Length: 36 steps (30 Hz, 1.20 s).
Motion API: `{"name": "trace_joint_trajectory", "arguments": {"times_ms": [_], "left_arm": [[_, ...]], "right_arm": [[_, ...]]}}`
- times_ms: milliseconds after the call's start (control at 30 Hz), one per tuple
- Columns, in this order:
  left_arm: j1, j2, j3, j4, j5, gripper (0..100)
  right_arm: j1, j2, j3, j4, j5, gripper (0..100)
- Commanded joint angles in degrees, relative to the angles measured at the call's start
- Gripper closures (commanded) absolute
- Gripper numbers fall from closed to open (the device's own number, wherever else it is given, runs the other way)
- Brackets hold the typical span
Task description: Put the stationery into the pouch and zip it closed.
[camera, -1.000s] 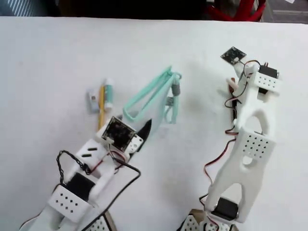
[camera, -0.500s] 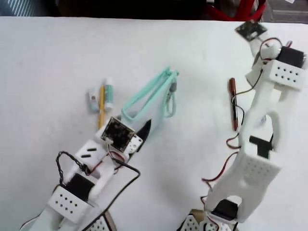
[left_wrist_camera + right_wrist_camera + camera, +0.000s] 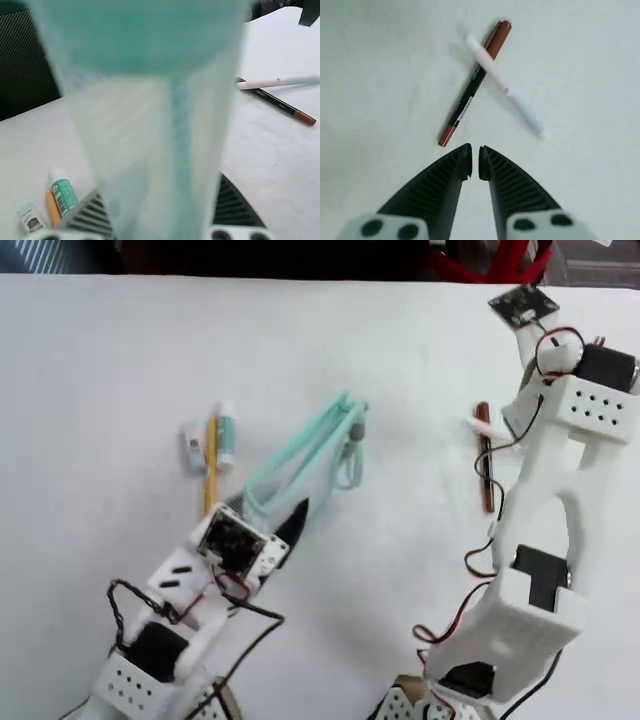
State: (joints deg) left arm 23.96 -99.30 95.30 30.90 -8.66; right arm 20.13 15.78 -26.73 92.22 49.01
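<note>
— Gripping the pouch (image 3: 300,462) mid-worktop, the left gripper (image 3: 285,516) clamps its near end; what's inside I cannot tell.
— The right gripper (image 3: 474,162)?
— Closed on nothing, over the crossed brown pen (image 3: 475,82) and white pen (image 3: 504,90) near the right edge. A pencil (image 3: 211,465), tube (image 3: 226,438) and small white item (image 3: 193,448) lie leftward.

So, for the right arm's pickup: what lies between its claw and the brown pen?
Nothing: the right wrist view shows bare table between the right claw and the brown pen's near end.
</note>
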Motion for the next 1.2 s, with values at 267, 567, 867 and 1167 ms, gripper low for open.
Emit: {"name": "trace_joint_trajectory", "arguments": {"times_ms": [267,567,867,1167], "left_arm": [[-0.48,-5.14,0.09,4.57,0.53,84],[-0.48,-5.14,0.09,4.48,0.53,84],[-0.48,-5.14,0.09,4.48,0.53,84],[-0.31,-5.14,0.09,4.40,0.53,85]], "right_arm": [[6.29,5.23,17.32,-31.25,19.34,76.8],[3.38,19.65,3.34,-39.78,19.52,76.8],[3.65,42.51,-23.74,-33.89,19.69,76.8],[3.12,59.74,-48.79,-12.97,29.71,99.0]]}}
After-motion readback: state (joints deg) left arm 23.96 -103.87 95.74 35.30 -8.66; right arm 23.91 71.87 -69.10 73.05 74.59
